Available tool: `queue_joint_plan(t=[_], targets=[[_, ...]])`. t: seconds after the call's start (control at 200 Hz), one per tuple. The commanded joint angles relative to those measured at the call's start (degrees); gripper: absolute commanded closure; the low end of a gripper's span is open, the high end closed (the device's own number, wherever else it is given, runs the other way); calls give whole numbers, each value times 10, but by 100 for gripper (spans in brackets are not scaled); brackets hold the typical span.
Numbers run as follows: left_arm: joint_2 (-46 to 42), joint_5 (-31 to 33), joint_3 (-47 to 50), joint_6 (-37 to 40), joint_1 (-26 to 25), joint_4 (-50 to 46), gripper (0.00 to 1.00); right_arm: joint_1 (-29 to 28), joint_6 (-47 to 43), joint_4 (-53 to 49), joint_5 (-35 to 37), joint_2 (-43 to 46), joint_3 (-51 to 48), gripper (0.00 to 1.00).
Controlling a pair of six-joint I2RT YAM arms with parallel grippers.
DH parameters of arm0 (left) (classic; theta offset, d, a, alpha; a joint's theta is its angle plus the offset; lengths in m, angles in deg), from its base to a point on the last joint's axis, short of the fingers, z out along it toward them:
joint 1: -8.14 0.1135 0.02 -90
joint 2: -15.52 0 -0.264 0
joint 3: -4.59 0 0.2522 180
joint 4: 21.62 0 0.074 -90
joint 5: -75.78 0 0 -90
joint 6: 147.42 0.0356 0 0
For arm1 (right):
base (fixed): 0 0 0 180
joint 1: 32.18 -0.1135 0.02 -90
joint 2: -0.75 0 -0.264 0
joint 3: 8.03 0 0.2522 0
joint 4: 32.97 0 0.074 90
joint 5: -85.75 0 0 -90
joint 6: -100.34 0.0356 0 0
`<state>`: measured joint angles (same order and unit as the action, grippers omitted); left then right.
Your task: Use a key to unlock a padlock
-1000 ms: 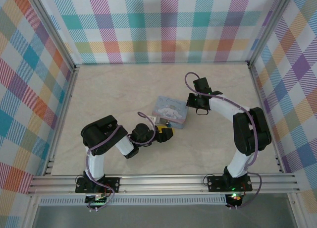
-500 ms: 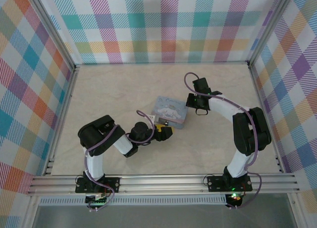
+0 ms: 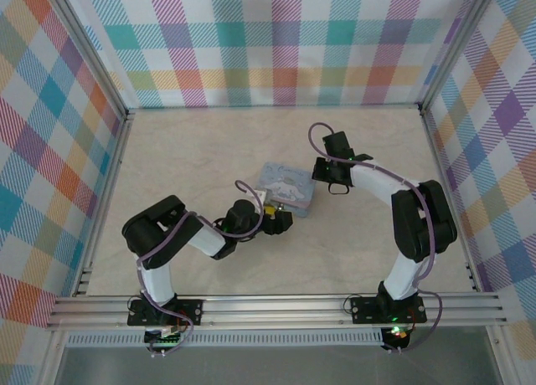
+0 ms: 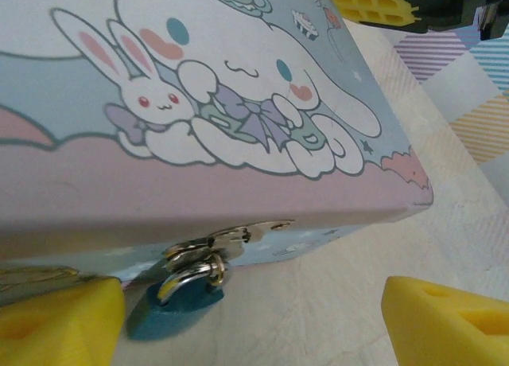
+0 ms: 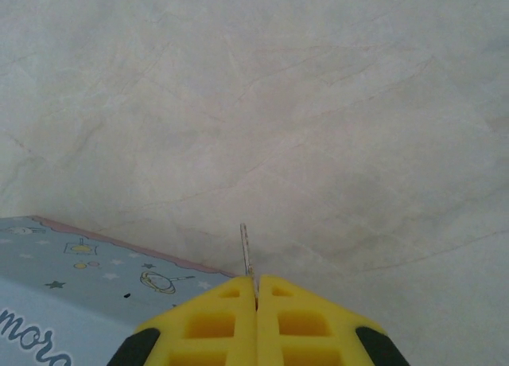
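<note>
The padlock (image 4: pixel 171 306) is a small dark blue lock with a silver shackle. It hangs from the metal hasp (image 4: pixel 231 237) on the front of the pale blue cartoon tin (image 4: pixel 238 103). My left gripper (image 4: pixel 254 326) stands open, its yellow fingers (image 4: pixel 56 322) wide apart on either side of the padlock, the left one close to it. My right gripper (image 5: pixel 256 290) is shut on the key (image 5: pixel 246 251), whose thin metal blade sticks out past the pads above the tin's far corner (image 5: pixel 71 278). From above, the left gripper (image 3: pixel 276 220) is at the tin's (image 3: pixel 285 187) near side and the right gripper (image 3: pixel 322 169) at its far right.
The tin lies mid-table on a pale marbled tabletop (image 3: pixel 184 159). Plaid walls (image 3: pixel 276 42) close in the back and both sides. An aluminium rail (image 3: pixel 276 305) runs along the near edge by the arm bases.
My left gripper's jaws have spread wider and the left arm's elbow has swung left. The tin has shifted slightly left. The right gripper stays shut on the key.
</note>
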<state>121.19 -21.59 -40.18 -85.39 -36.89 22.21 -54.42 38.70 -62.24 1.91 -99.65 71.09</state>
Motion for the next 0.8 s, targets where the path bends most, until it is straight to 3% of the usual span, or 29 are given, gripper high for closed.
queue_joint_plan(t=[0.0, 0.4, 0.68, 0.795], targets=[[36, -22, -32, 20, -7, -31, 16, -20, 8, -45, -26, -34, -5, 100], [52, -129, -43, -1, -4, 43, 31, -26, 11, -49, -23, -38, 2, 100], [65, -112, -31, -35, 0, 91, 27, -26, 9, -51, -20, -37, 4, 100], [80, -125, -29, -54, 1, 119, 30, -26, 7, -53, -18, -36, 5, 100]])
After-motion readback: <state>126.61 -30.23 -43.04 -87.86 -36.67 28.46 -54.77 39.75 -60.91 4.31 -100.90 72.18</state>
